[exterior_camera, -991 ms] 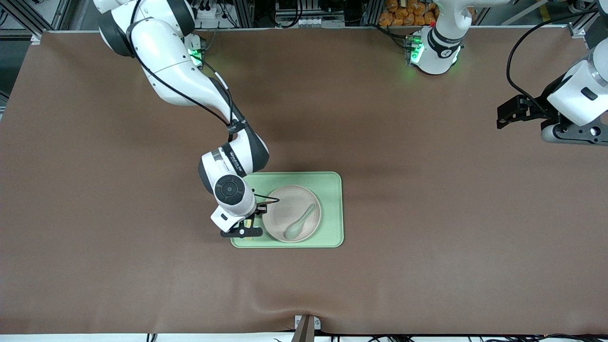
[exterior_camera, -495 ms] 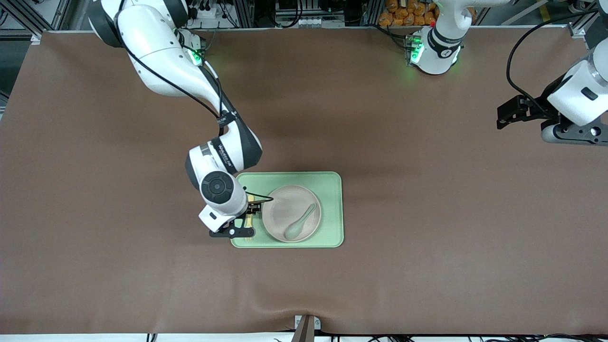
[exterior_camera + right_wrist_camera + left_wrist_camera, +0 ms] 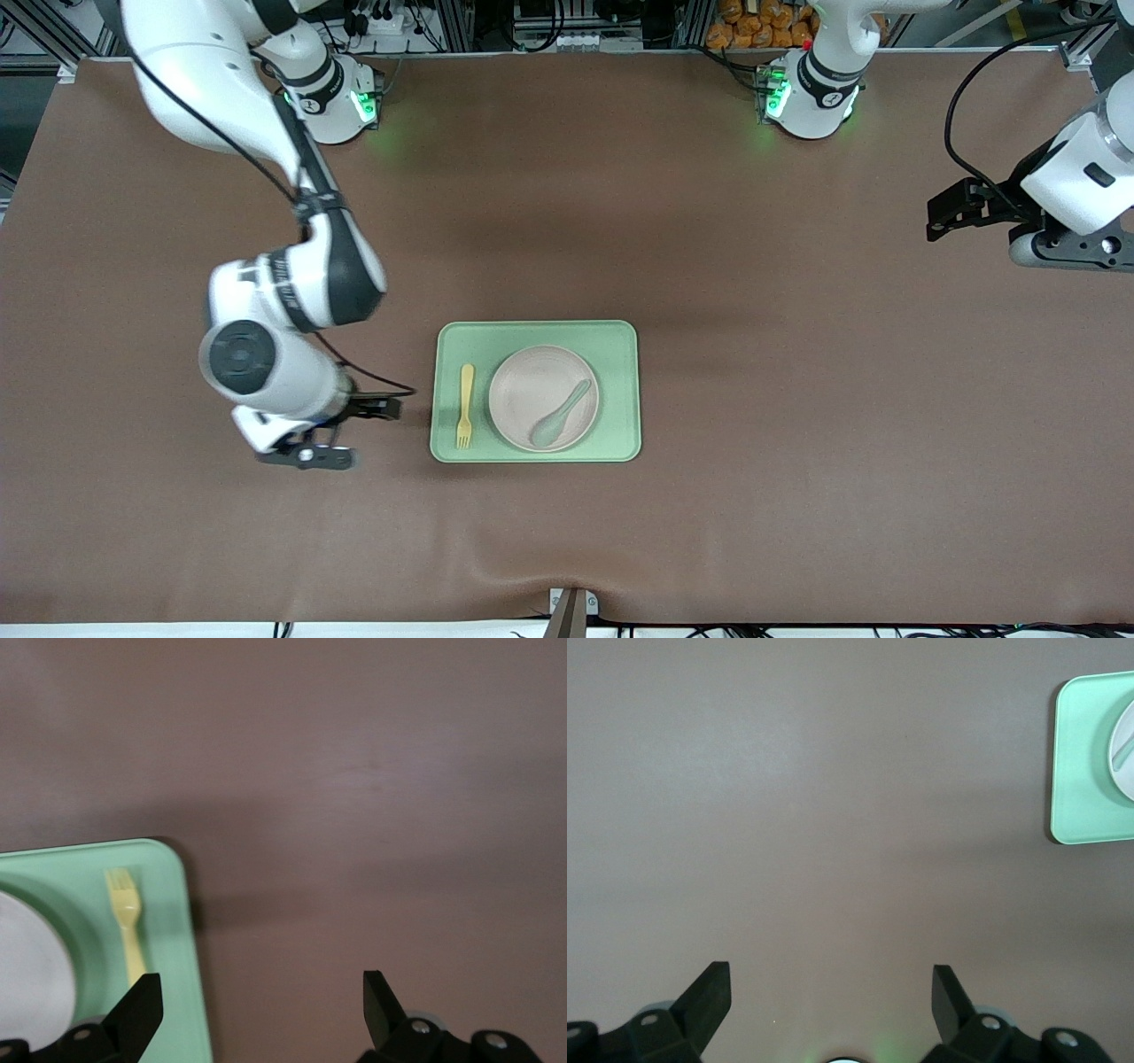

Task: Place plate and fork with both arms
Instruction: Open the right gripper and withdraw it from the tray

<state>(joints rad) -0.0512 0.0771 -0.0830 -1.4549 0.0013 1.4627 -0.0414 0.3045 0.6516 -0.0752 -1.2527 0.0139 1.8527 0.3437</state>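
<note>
The cream-white plate (image 3: 532, 385) sits on the pale green tray (image 3: 620, 354) with a pale green spoon (image 3: 560, 414) lying in it. Beside the plate, on the tray's strip toward the right arm's end, lies the pale yellow fork (image 3: 464, 405). My right gripper (image 3: 341, 431) hangs open and empty over the bare brown table just off that end of the tray. Its wrist view shows the fork (image 3: 127, 917), the tray corner (image 3: 173, 904) and the plate's edge (image 3: 27, 966) past the open right gripper (image 3: 262, 997). My left gripper (image 3: 961, 213) waits open at the left arm's end; the left gripper (image 3: 831, 992) holds nothing.
Brown mat covers the whole table (image 3: 753, 496). The left wrist view catches one end of the tray and part of the plate some way off. A small bracket (image 3: 571, 607) sticks up at the table edge nearest the front camera.
My right gripper opened and left the fork lying on the tray, then swung off the tray toward the right arm's end. The left arm stayed still.
</note>
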